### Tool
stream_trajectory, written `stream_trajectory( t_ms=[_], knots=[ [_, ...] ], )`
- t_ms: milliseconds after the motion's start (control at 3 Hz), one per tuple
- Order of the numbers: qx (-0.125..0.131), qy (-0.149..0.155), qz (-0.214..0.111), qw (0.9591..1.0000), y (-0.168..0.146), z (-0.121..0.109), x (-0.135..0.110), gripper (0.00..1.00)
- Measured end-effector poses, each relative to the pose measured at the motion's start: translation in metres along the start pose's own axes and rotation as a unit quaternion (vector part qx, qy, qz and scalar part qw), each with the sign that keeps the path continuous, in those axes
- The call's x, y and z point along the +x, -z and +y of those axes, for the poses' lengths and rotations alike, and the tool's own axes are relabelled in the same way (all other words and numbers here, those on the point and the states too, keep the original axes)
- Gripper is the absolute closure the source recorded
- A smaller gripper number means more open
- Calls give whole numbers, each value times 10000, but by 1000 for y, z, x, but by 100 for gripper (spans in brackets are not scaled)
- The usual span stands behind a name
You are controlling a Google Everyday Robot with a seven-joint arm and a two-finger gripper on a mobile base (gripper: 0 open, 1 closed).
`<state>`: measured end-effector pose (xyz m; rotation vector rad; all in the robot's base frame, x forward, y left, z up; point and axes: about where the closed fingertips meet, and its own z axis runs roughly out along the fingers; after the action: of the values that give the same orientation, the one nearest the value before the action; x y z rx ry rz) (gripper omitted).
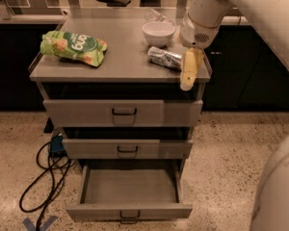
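One pale yellow two-finger gripper (pixel 186 83), carried on a white arm (pixel 207 13), is hung pointing downward at the right front edge of the grey cabinet top (pixel 120 64). Whether it is clenched or released cannot be told. Nothing is seen to be grasped by it.

One silver drink can (pixel 164 58) is laid on its side on the right part of the top, just beside the gripper on its left. Contact between the two cannot be made out.

One round white bowl (pixel 158 32) is stood upright behind the can, near it.

One green snack bag with white lettering (pixel 73 47) is laid flat on the left part of the top, well apart from the gripper.

Three drawers are fitted in the grey metal cabinet. The top drawer (pixel 124 112) and the middle drawer (pixel 127 149) are pushed in, and the bottom drawer (pixel 130 189) is pulled out.

One black cable (pixel 41 182) is looped on the speckled floor (pixel 226 167) to the left of the cabinet.
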<state>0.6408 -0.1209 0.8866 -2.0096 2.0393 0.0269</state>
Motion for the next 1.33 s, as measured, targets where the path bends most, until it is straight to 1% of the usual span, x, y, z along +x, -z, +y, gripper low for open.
stream_trajectory(
  t_ms=[333, 667, 1000, 1333],
  knots=[
    [127, 618, 68, 9980, 6, -31, -26, 0],
    [600, 1346, -231, 9888, 26, -75, -72, 0],
    [979, 1392, -359, 9848, 51, -91, -80, 0],
    [976, 1388, -358, 9848, 51, -91, -80, 0]
  ],
)
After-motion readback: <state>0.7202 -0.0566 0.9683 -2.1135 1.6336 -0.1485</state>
